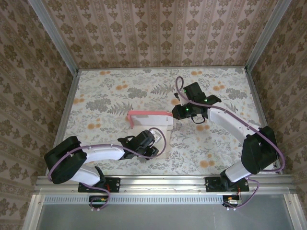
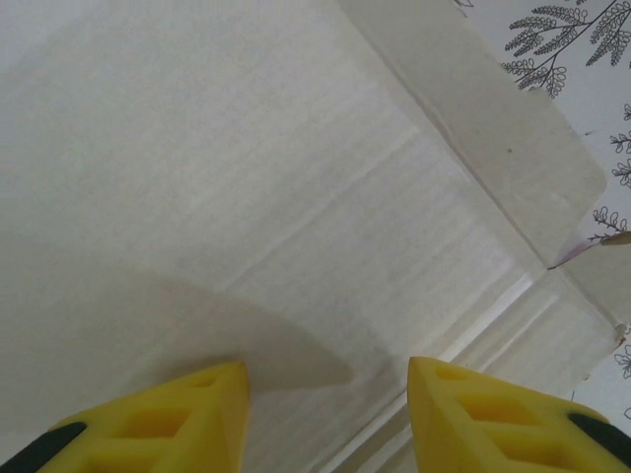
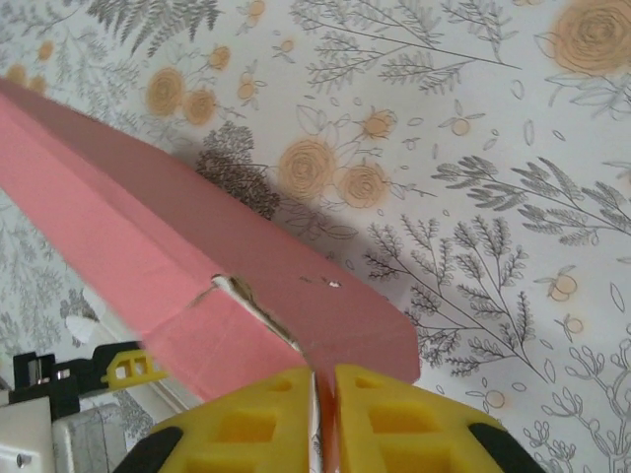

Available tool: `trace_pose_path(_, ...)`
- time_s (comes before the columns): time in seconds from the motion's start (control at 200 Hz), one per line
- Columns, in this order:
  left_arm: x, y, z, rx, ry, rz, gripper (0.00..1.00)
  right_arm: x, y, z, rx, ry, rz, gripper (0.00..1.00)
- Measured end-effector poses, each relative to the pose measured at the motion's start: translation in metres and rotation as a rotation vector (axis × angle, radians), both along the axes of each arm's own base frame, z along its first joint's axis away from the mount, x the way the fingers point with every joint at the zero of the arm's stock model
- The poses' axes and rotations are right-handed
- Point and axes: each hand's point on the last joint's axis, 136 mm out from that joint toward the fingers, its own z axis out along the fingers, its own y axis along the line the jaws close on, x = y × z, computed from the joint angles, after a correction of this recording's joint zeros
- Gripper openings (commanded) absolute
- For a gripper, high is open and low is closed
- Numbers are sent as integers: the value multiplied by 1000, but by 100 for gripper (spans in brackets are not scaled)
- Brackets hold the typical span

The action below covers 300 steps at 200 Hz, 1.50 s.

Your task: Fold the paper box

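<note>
The paper box (image 1: 152,120) lies mid-table, its pale inner face up and a pink wall (image 1: 144,114) raised along its far edge. Seen from the left wrist, the whitish inside (image 2: 246,177) shows creases and a rounded flap (image 2: 493,128). My left gripper (image 1: 154,136) (image 2: 325,379) hovers close over that face, jaws open, nothing between them. My right gripper (image 1: 175,115) (image 3: 323,372) is at the box's right end, shut on the edge of the pink cardboard (image 3: 148,246). A thin strip of pink and white card sits between its yellow fingers (image 3: 256,414).
A floral tablecloth (image 1: 110,91) covers the table, with free room to the left and far side of the box. Wallpapered walls (image 1: 158,28) and metal rails (image 1: 67,110) enclose the table. A yellow fingertip of the left gripper (image 3: 133,367) shows beside the box in the right wrist view.
</note>
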Motion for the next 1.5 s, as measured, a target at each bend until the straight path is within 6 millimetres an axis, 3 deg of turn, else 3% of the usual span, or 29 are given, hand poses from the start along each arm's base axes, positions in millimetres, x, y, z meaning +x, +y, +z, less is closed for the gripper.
trace_pose_path(0.11,-1,-1,0,-1,2,-1,45,2,-8,-1,-25,-10,-41,35)
trace_pose_path(0.39,-1,-1,-1,-11,20,27,44,-38,-20,5,109,-34,-149,37)
trace_pose_path(0.67,-1,-2,-1,-27,37,61,46,-72,8,-62,217,89,-239,47)
trace_pose_path(0.795,0,-3,5,-42,33,69,70,-67,27,-73,255,101,-257,53)
trace_pose_path(0.845,0,-2,11,-55,30,73,85,-65,33,-73,274,94,-263,56)
trace_pose_path(0.925,0,-2,27,-88,11,69,99,-60,39,-68,303,76,-278,60)
trace_pose_path(1.05,1,-2,50,-140,-17,73,100,-51,40,-65,327,51,-317,71)
trace_pose_path(1.14,0,0,56,-145,-22,73,100,-47,39,-71,323,53,-347,81)
trace_pose_path(1.22,-2,4,53,-124,-13,71,100,-45,38,-76,324,66,-371,93)
trace_pose_path(1.305,-4,7,47,-96,-1,69,100,-44,38,-81,322,70,-380,99)
trace_pose_path(1.5,-7,9,31,-58,25,67,100,-40,41,-90,325,79,-389,100)
